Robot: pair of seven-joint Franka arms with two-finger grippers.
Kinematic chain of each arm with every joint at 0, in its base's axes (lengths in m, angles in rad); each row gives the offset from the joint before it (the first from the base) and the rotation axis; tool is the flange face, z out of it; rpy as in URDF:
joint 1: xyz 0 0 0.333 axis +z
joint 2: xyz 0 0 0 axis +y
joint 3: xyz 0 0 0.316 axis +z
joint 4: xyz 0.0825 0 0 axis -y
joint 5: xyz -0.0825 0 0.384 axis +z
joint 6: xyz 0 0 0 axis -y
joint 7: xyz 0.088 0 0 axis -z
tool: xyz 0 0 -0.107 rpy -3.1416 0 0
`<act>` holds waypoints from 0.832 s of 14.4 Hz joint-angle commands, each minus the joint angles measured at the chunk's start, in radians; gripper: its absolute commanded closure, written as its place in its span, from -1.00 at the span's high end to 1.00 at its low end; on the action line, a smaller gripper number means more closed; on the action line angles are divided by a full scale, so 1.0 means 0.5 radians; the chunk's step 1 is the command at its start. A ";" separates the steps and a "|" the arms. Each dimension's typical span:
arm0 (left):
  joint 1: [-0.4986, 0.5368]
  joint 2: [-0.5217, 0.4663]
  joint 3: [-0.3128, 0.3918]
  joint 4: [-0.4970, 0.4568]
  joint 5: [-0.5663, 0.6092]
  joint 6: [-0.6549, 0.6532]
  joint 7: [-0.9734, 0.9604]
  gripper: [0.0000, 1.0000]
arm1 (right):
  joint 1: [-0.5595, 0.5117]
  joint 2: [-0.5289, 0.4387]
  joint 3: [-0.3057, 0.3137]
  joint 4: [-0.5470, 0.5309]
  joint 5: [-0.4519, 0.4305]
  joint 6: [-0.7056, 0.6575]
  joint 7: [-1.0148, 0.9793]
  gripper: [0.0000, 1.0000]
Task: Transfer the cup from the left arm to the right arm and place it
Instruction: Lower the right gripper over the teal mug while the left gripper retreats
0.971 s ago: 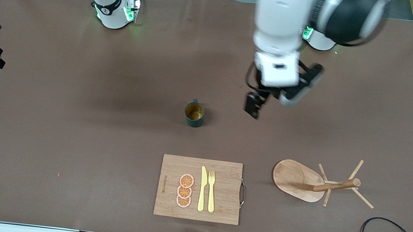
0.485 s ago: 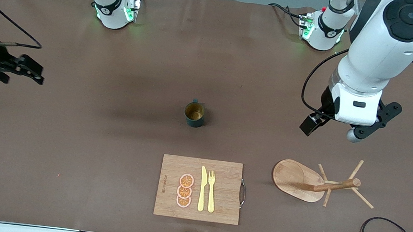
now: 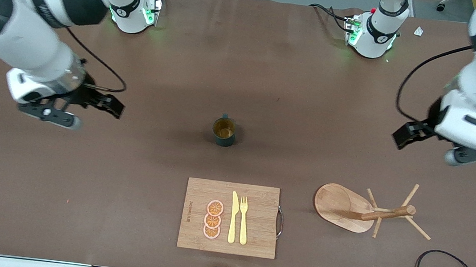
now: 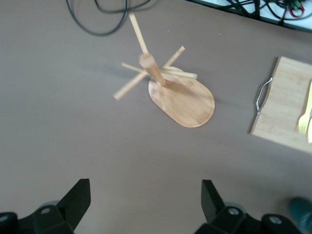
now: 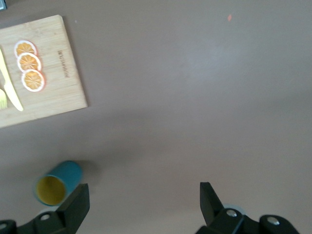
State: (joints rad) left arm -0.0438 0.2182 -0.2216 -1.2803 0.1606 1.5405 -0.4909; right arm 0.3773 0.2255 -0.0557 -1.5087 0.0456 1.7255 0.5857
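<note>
Cup [image 3: 224, 132] sits mid-desk, well apart from both tools — left tool [image 4: 144, 207] and right tool [image 5: 141, 207] spread wide, empty.

We see the left gripper [image 3: 460, 150] swing away from the cup [image 3: 224, 132], out over bare table toward the left arm's end, above the wooden mug tree [image 3: 364, 208], its fingers spread wide. The right gripper [image 3: 70, 110] comes into view from the right arm's end, fingers wide apart, closing toward the cup.
</note>
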 commanded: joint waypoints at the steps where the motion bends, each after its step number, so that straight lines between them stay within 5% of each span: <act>1: 0.020 -0.196 0.187 -0.157 -0.194 -0.028 0.294 1.00 | 0.159 0.067 -0.020 -0.011 0.068 0.095 0.282 1.00; 3: 0.060 -0.261 0.283 -0.228 -0.388 -0.031 0.466 1.00 | 0.254 0.144 -0.020 -0.008 0.111 0.202 0.509 1.00; 8: 0.088 -0.531 0.296 -0.519 -0.386 -0.050 0.718 1.00 | 0.490 0.398 -0.020 0.005 0.148 0.430 0.853 1.00; 12: 0.078 -0.574 0.308 -0.547 -0.386 -0.178 0.733 1.00 | 0.672 0.644 -0.020 0.096 0.188 0.510 1.077 1.00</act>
State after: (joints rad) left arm -0.0018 -0.0320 -0.0746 -1.5129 -0.0193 1.4677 -0.1480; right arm 0.6725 0.4882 -0.0547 -1.5073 0.1215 1.9813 1.0806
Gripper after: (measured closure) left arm 0.000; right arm 0.000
